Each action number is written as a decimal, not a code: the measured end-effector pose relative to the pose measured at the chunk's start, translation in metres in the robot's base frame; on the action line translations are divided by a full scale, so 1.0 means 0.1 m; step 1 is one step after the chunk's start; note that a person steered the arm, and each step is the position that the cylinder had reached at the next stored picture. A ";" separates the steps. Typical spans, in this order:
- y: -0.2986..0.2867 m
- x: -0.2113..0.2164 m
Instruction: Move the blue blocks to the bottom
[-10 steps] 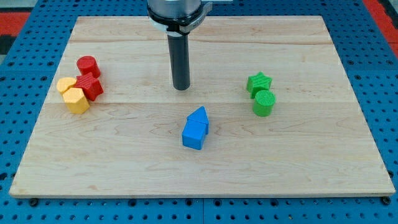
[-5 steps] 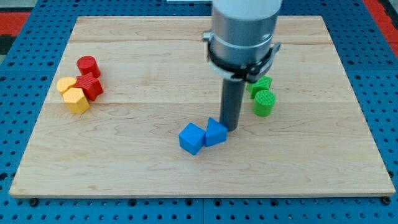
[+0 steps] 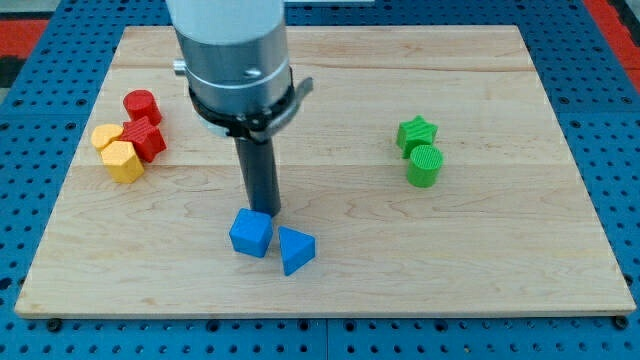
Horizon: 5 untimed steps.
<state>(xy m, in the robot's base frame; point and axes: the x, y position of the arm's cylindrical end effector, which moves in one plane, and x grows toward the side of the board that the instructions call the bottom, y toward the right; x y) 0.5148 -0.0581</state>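
A blue cube and a blue triangular block lie side by side, not quite touching, in the lower middle of the wooden board. The cube is to the view's left of the triangle. My tip stands right above the cube's upper edge, touching or nearly touching it, and up-left of the triangle. The arm's grey body hides part of the board's upper middle.
At the view's left sit a red cylinder, a red star-like block and two yellow blocks, clustered together. At the right a green star sits just above a green cylinder.
My tip swept from the right of the blue pair to above the cube. Both blue blocks slid down and left, and the triangle turned to lie lower right of the cube.
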 end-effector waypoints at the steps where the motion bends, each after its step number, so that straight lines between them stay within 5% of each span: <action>1: -0.11 0.05; 3: -0.64 0.11; 5: -0.03 0.61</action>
